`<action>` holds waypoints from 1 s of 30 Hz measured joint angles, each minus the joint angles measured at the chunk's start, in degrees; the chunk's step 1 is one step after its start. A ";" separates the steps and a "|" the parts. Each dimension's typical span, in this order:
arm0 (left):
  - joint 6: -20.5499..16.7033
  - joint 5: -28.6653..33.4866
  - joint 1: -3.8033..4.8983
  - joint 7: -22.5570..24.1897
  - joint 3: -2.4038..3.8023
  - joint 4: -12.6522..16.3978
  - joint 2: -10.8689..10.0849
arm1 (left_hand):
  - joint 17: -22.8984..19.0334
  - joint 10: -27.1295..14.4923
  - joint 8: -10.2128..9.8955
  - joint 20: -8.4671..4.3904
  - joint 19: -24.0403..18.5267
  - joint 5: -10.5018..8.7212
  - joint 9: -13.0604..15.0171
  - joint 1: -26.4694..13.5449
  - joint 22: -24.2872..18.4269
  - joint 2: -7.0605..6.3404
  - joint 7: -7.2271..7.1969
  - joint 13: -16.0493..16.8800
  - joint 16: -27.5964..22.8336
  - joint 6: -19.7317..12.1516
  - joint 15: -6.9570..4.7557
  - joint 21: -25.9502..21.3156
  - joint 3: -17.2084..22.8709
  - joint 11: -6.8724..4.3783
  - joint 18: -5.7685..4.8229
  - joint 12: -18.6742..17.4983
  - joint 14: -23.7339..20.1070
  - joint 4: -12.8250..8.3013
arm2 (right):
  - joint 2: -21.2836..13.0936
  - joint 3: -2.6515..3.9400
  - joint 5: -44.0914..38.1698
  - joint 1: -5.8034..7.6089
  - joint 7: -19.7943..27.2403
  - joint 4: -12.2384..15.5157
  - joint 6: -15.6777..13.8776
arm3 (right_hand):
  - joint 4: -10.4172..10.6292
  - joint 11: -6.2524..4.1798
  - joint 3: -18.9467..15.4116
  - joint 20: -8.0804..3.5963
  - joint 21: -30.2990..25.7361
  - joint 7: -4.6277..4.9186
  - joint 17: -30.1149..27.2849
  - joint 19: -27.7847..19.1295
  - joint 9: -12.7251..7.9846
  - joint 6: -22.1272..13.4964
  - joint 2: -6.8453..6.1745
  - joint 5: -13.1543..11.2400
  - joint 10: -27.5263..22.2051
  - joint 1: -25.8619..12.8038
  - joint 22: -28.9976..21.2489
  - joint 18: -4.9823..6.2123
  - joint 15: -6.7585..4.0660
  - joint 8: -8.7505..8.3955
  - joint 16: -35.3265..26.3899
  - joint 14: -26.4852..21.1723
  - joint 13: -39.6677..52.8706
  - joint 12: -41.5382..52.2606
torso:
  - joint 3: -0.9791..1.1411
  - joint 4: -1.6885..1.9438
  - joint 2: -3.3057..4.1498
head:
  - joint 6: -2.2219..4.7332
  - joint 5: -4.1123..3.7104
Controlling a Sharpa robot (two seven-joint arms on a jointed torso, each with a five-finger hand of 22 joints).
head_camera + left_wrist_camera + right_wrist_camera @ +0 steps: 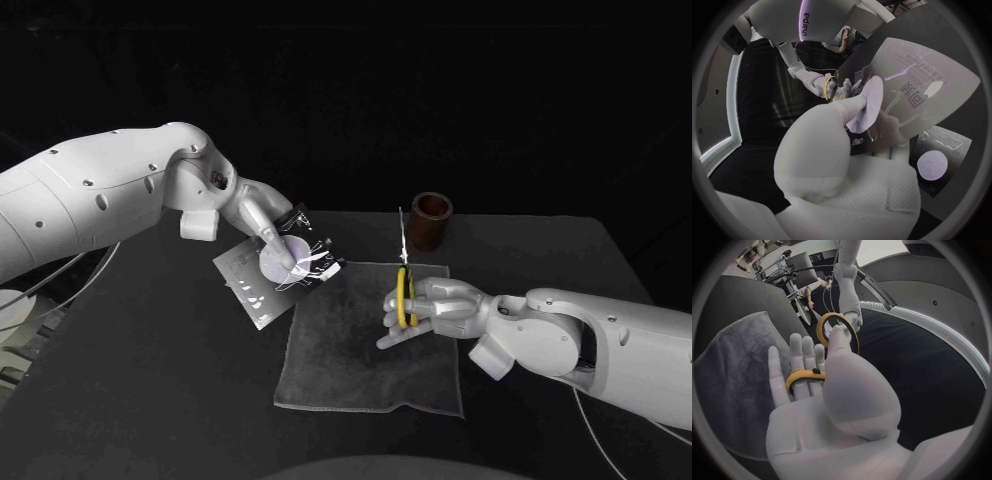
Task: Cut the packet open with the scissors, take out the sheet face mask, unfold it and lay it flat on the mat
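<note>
A: What lies nearest?

B: The grey mat (361, 375), flat on the table (144, 390), with nothing on it. Over its far right part the right hand (440, 305) grips the scissors (404, 292), fingers through the yellow loops and blades pointing away from the robot. I can't tell whether the blades are parted.

A: And the packet?

B: Further back and to the left, the packet (257, 290) is held up off the table by the left hand (281, 248), just beside the mat's far left corner. The left wrist view shows the fingers clamped on its face, with most of the sheet standing free above them.

A: How will it handle?

B: I'd judge it light, thin and glossy, so it's likely to slip and buckle under the blades. A pinch close to the cut line should stiffen the edge. Gripping along one border keeps the fingers off the soft, folded mask inside, which looks easy to nick or tear.

A: Anything behind?

B: A brown cup (430, 222) stands upright past the mat's far edge, near the blade tips.
</note>
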 measured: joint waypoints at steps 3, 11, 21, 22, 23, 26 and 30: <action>-0.08 0.00 -0.01 0.00 0.00 -0.02 -0.05 | 0.00 0.00 -0.01 0.00 0.00 0.00 0.00 0.00 0.00 0.00 0.00 0.01 0.00 0.00 0.00 0.00 0.00 0.00 -0.01 -0.01 0.00 0.00 | 0.24 0.05 1.35 0.01 0.86 -0.41 0.68 | 2.79 -0.01 -0.15 1.04 1.28 -1.12 -0.97 1.07 5.93 -0.88 -0.53 -3.63 0.19 0.94 0.45 -0.24 -1.07 9.98 1.73 2.60 -1.22 0.98 | -0.04 0.02 -0.02 | 0.04 -0.16; -0.41 -0.02 -0.01 0.00 0.00 -0.09 -0.19 | 0.00 -0.01 -0.10 0.00 0.00 -0.02 0.54 0.01 -0.01 0.01 -0.01 0.05 0.00 -0.01 0.00 0.00 -0.01 0.01 -0.17 -0.03 0.00 0.00 | 1.14 0.10 5.77 0.03 2.56 -0.98 2.35 | 3.79 -0.41 -3.37 -1.16 1.34 -0.77 -1.97 3.82 5.76 -10.57 0.99 -6.69 0.59 -2.88 0.16 -0.24 -2.05 8.47 4.01 6.04 -1.05 4.03 | -0.07 -0.01 -0.04 | 0.14 -0.54; -0.68 -0.02 -0.01 0.03 0.00 -0.20 -0.11 | -0.02 -0.02 0.06 0.00 0.00 -0.03 0.54 0.01 0.01 0.01 0.22 0.05 0.00 0.05 0.00 0.00 -0.02 0.02 -0.39 -0.03 0.00 -0.01 | 1.46 0.18 8.63 0.00 3.07 -1.92 8.41 | 3.16 1.92 -5.26 0.80 -3.58 0.20 -6.05 -4.68 -8.69 -15.31 1.32 -11.43 -3.80 -6.77 -0.64 -0.22 1.65 -9.40 -5.48 1.53 -4.06 -1.96 | -0.08 0.02 -0.04 | 0.54 -1.03; -0.70 -0.02 -0.01 0.03 0.00 -0.20 -0.11 | -0.02 -0.02 0.06 0.00 0.00 -0.03 0.54 0.01 0.03 0.01 0.23 0.05 0.00 0.05 0.00 0.00 -0.02 0.02 -0.39 -0.03 0.00 -0.01 | 1.50 0.19 8.76 0.00 3.04 -2.02 9.21 | 3.33 3.63 -5.71 1.42 -4.21 0.54 -7.46 -9.47 -9.28 -19.27 1.44 -11.64 -8.31 -7.76 -0.94 -0.22 3.18 -9.40 -8.37 -3.29 -5.44 -4.44 | -0.07 0.01 -0.04 | 0.58 -1.07; -0.71 -0.02 -0.01 0.03 -0.01 -0.21 -0.10 | -0.02 -0.02 0.06 0.00 0.00 -0.03 0.54 0.02 0.04 0.01 0.23 0.05 0.00 0.06 0.01 0.00 -0.02 0.02 -0.40 -0.03 0.00 -0.01 | 1.54 0.19 8.88 0.00 3.02 -2.12 9.97 | 3.33 4.66 -5.71 1.57 -4.46 0.34 -8.46 -12.54 -9.79 -20.03 1.49 -11.65 -10.75 -7.92 -1.11 -0.22 4.10 -9.40 -10.13 -6.26 -6.31 -5.76 | -0.07 0.01 -0.04 | 0.61 -1.12; -0.77 -0.02 -0.01 0.03 -0.01 -0.23 -0.09 | -0.03 -0.03 0.06 0.00 0.00 -0.05 0.54 0.02 0.04 0.02 0.23 0.05 0.00 0.05 0.01 0.00 -0.07 0.03 -0.41 -0.03 0.00 -0.06 | 1.76 0.22 9.15 -0.01 2.97 -2.44 12.26 | 3.37 6.46 -3.30 1.63 -4.88 -0.21 -10.94 -20.35 -11.53 -19.86 -0.44 -11.65 -14.90 -7.97 -1.65 -0.22 5.73 -11.31 -13.57 -12.45 -8.14 -7.74 | -0.05 -0.01 -0.03 | 0.76 -1.24; -0.82 -0.02 -0.01 0.03 -0.01 -0.25 -0.06 | -0.04 -0.10 0.06 0.00 0.00 -0.21 0.54 0.02 0.03 0.02 0.22 0.05 0.00 0.05 0.01 0.00 0.25 0.10 -0.43 -0.03 -0.01 -0.06 | 2.08 0.26 9.27 -0.02 2.96 -2.82 14.15 | 3.76 3.08 1.41 1.32 -4.88 -0.17 -13.12 -23.66 -14.50 -25.65 -2.73 -11.64 -18.45 -9.08 -1.76 -0.16 6.34 -15.92 -14.42 -14.96 -10.25 -9.30 | -0.04 -0.01 -0.01 | 0.91 -1.29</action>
